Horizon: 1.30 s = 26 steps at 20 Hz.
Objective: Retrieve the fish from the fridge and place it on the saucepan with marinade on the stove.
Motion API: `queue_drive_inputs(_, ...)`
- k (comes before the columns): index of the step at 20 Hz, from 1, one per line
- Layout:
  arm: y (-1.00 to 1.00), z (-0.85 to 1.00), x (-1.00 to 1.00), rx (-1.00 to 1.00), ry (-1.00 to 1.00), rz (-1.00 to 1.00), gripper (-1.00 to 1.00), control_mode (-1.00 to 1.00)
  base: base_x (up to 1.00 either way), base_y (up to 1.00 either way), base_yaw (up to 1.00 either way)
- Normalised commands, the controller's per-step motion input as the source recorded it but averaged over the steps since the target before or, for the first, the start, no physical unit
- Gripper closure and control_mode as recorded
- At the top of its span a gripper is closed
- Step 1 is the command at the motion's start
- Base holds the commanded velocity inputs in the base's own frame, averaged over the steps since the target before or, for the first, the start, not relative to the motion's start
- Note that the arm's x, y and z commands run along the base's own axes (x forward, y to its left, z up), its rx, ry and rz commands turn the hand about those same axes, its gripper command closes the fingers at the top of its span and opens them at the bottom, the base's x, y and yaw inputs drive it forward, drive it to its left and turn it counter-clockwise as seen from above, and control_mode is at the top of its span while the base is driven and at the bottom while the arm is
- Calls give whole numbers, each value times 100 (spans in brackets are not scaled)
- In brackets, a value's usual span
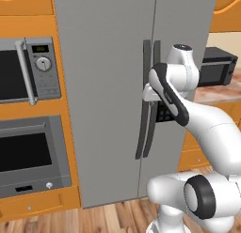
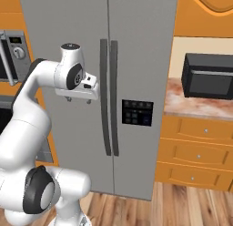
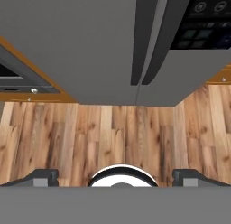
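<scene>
The fridge (image 2: 136,61) is standing shut between the orange cabinets, its two dark handles (image 2: 109,97) running side by side down the middle and the black dispenser panel (image 2: 137,112) sitting on the right door. The gripper (image 3: 115,177) is pointing down at the wooden floor (image 3: 113,137) in front of the doors, its fingers spread wide and holding nothing. A black microwave (image 2: 209,77) is resting on the counter (image 2: 195,106) to the right.

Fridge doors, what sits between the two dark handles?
Nothing but the narrow seam where the two closed doors of the fridge meet; the handles stand side by side, clearest in the right base view.
</scene>
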Motion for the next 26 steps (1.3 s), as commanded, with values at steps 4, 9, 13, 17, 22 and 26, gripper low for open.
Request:
queue_drive_inputs(4, 0, 0, 0, 0, 0, 0, -100, 100, 34, 0, 0)
queue_drive_inputs(9, 0, 0, 0, 0, 0, 0, -100, 100, 7, -15, 0)
queue_drive_inputs(13, 0, 0, 0, 0, 0, 0, -100, 100, -13, -20, -2)
queue_drive_inputs(17, 0, 0, 0, 0, 0, 0, -100, 100, -17, -38, 0)
queue_drive_inputs(22, 0, 0, 0, 0, 0, 0, -100, 100, -12, -20, -1)
queue_drive_inputs(26, 0, 0, 0, 0, 0, 0, -100, 100, -10, 0, 0)
